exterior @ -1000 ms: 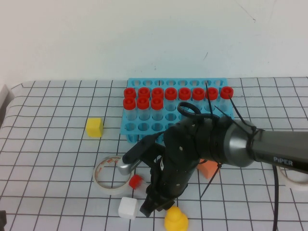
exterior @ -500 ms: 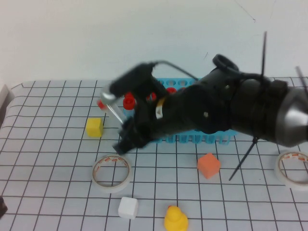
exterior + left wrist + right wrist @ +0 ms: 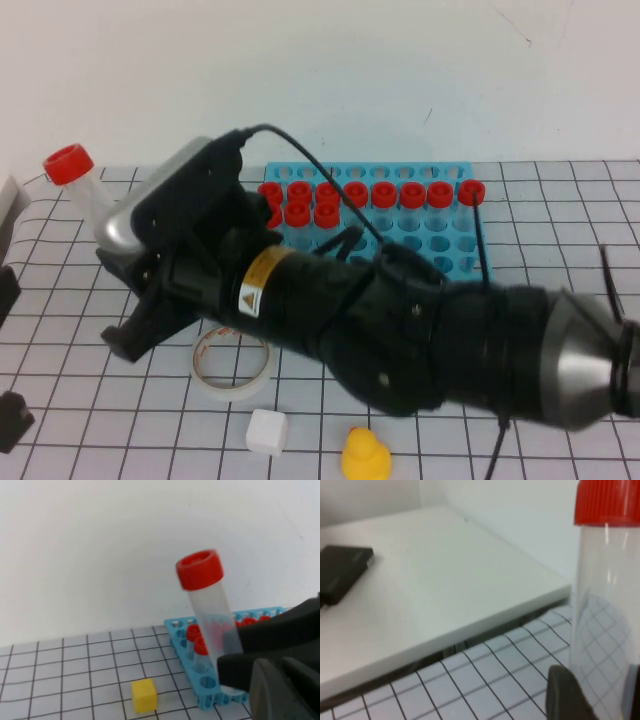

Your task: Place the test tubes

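**TEST TUBE: LIFTED OFF TABLE, NOW HELD HIGH AT FAR LEFT**

- **Test tube** (image 3: 88, 197): clear body w/ red cap (image 3: 67, 165). In the air over the table's far-left corner, well apart from the rack. Cap end up, leaning a little. Looks empty.
- **Right gripper** (image 3: 118, 232): fingers clamped narrow on the tube's lower end. The arm reaches right across the table, hiding much of it.
- **Left gripper** (image 3: 9, 420): at the left table edge, only dark bits in high view. Fingers open, nothing in them.
- **Rack** (image 3: 445, 238): blue, at back of table. Racked tubes (image 3: 355, 192) fill the back row; the 2nd row is begun at its left end, rest of its holes free.
- **Misc., not task items:** tape roll (image 3: 233, 362), white cube (image 3: 267, 432), yellow duck (image 3: 365, 455), yellow cube (image 3: 144, 695) just beside the rack's left end.

**Change:** a sec. ago the right gripper was down low by the tape roll w/ the tube near the table. Half a sec. ago it was swinging up and left past the rack. Now it's at the far left, tube nearly upright.

**Meaning (est.):** pick done and tube turned cap-up, which suits a drop into a hole. But the carry went away from the rack, so it must travel back, prob. to the next free 2nd-row hole. A pass to the other arm looks likely w/ that gripper open.
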You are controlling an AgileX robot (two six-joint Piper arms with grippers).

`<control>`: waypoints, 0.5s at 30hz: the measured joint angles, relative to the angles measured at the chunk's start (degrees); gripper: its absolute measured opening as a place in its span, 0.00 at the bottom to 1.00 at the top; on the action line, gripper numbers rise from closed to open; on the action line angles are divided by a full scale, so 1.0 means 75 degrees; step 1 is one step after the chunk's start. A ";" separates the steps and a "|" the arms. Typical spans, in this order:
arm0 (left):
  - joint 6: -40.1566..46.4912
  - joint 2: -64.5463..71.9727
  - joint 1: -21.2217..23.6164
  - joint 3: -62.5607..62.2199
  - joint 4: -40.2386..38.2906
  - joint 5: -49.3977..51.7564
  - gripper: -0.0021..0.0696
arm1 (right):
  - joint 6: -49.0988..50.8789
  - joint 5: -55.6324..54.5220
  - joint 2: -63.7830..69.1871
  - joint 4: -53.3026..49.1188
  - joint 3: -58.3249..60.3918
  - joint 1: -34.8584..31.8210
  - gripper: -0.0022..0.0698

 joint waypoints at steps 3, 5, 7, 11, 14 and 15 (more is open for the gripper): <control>0.0071 0.0000 -0.0171 0.0000 -0.0030 -0.0043 0.16 | 0.0250 -0.0887 0.0000 0.0012 0.0555 0.0133 0.36; 0.0071 0.0000 -0.0183 0.0000 -0.0065 -0.0064 0.31 | 0.0361 -0.1326 0.0000 -0.0011 0.0825 0.0212 0.36; 0.0071 0.0000 -0.0183 0.0000 -0.0078 -0.0103 0.47 | 0.0431 -0.1850 0.0000 -0.0225 0.1100 0.0304 0.36; 0.0071 0.0000 -0.0183 0.0000 -0.0102 -0.0139 0.67 | 0.0460 -0.3113 0.0000 -0.1274 0.1526 0.0457 0.36; 0.0071 0.0000 -0.0183 0.0000 -0.0115 -0.0200 0.71 | 0.0629 -0.3764 0.0000 -0.1997 0.1602 0.0504 0.36; 0.0071 0.0000 -0.0183 0.0000 -0.0146 -0.0250 0.71 | 0.0752 -0.3849 0.0000 -0.2150 0.1601 0.0504 0.36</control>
